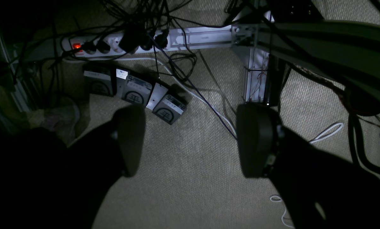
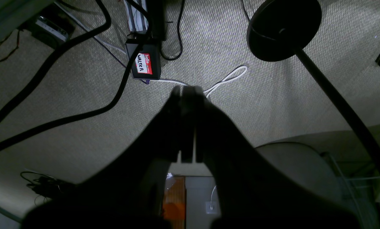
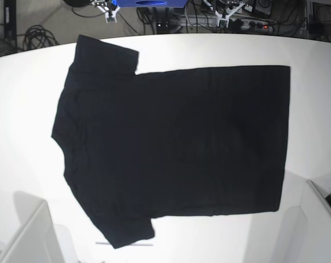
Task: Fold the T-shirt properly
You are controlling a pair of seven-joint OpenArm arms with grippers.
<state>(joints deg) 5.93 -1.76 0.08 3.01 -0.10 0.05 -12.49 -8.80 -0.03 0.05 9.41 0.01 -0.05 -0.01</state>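
Black T-shirt [image 3: 171,148] spread flat and plain side up on a white surface [image 3: 23,109], seen from above in the base view. Collar end toward the left of that view, straight hem toward the right, one short sleeve reaching the far edge at upper left, the other reaching the near edge at lower left. Bare white margin on every side: wide on the left, narrower on the right past the hem, a thin band along the far edge, a strip along the near edge. Pale box-like shapes at both near corners [image 3: 28,235], possibly bins, too cropped to tell what lies inside. Cables and equipment on the floor beyond the far edge. Neither arm over the cloth in the base view. Left claw [image 1: 190,140] hanging over beige carpet [image 1: 190,190], fingers [image 1: 256,140] standing well apart with nothing between them; beyond them a white power strip [image 1: 113,46] with a lit red switch, several dark power bricks [image 1: 134,90] and tangled black cables. Right claw [image 2: 185,92] pressed closed, tips meeting, nothing gripped, also above carpet; near it a small black box with a red and white name sticker [image 2: 144,63], a looped white cable [image 2: 228,78] and a round black stand base [image 2: 284,28].
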